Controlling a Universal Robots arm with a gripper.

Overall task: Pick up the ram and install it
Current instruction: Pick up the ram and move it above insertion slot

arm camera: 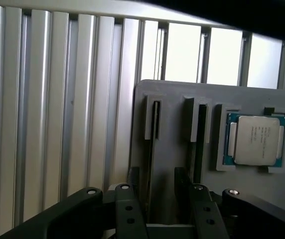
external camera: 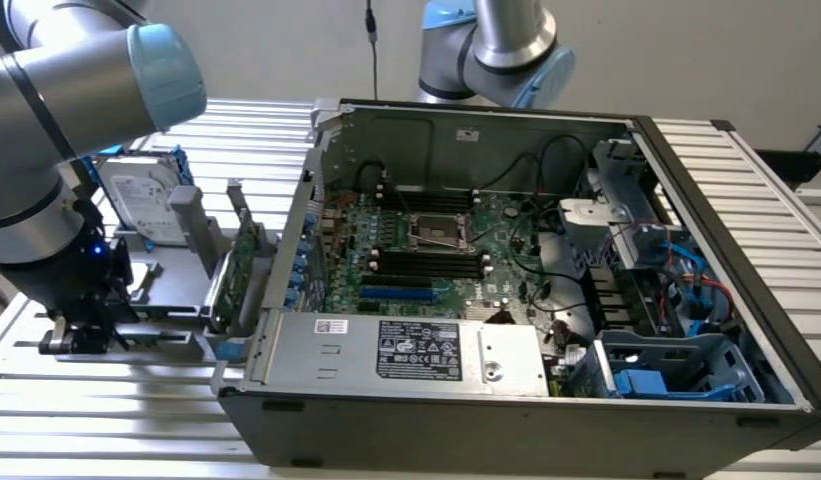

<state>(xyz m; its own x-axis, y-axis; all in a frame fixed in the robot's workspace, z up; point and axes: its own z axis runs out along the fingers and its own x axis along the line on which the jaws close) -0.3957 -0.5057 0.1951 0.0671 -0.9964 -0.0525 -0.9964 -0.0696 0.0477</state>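
Note:
My gripper [arm camera: 156, 181] is open and points down over a grey holder plate [arm camera: 175, 94]. Its two fingertips [arm camera: 132, 178] stand on either side of a narrow slot [arm camera: 153, 124] in that plate. A thin dark strip stands edge-on in the slot and may be the ram; I cannot tell for sure. The fingers touch nothing that I can see. In the exterior view the gripper [external camera: 79, 338] hangs low over the holder [external camera: 163, 290], to the left of the open computer case [external camera: 517, 400]. The motherboard's black memory slots [external camera: 430, 265] lie inside the case.
A second slot [arm camera: 201, 124] and a processor chip [arm camera: 254, 140] sit on the holder beside the first slot. A green expansion card [external camera: 239, 270] and a hard drive [external camera: 143, 205] stand on the holder too. A second arm [external camera: 497, 50] rises behind the case. The table is ribbed aluminium [external camera: 103, 440].

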